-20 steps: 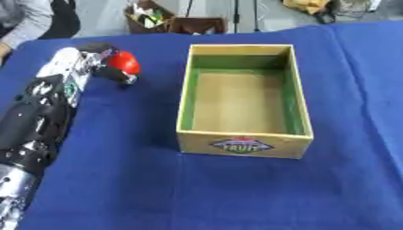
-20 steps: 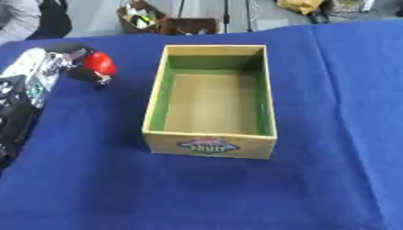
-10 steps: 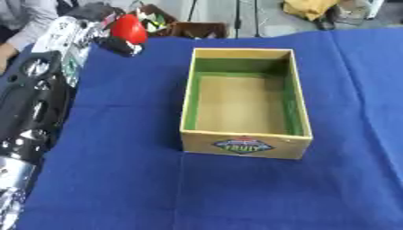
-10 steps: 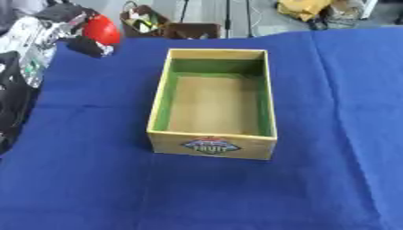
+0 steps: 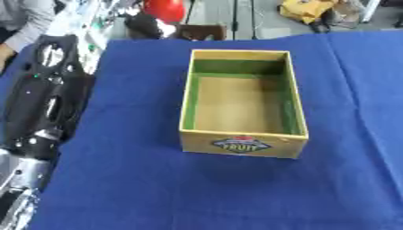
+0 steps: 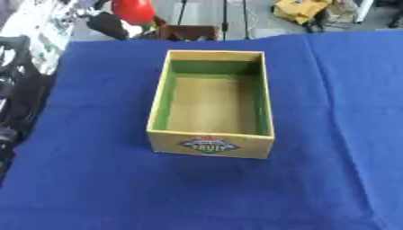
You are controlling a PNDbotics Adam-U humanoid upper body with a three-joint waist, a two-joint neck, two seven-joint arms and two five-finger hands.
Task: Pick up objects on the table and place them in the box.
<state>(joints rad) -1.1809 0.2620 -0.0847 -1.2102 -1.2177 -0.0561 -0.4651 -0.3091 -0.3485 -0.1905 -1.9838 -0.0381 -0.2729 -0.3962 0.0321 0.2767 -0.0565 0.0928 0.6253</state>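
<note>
A red round object (image 5: 163, 8) is held up at the top of the view, above the table's far edge and left of the box's far end. My left hand (image 5: 144, 25) is curled round it from below and the left; its black and silver arm (image 5: 43, 103) runs down the left side. The wooden box (image 5: 189, 92), green inside with a fruit label on its front wall, stands in the middle of the blue cloth and nothing lies in it. My right hand shows in neither view.
The blue cloth (image 5: 157, 188) covers the whole table. A person's grey sleeve (image 5: 24, 20) shows at the far left corner. Beyond the far edge are a brown item (image 5: 201, 31) and a yellow bundle (image 6: 299, 10) on the floor.
My left hand has lifted the red object off the cloth and carried it up and to the right, toward the box's far end. The camera view has also shifted.
</note>
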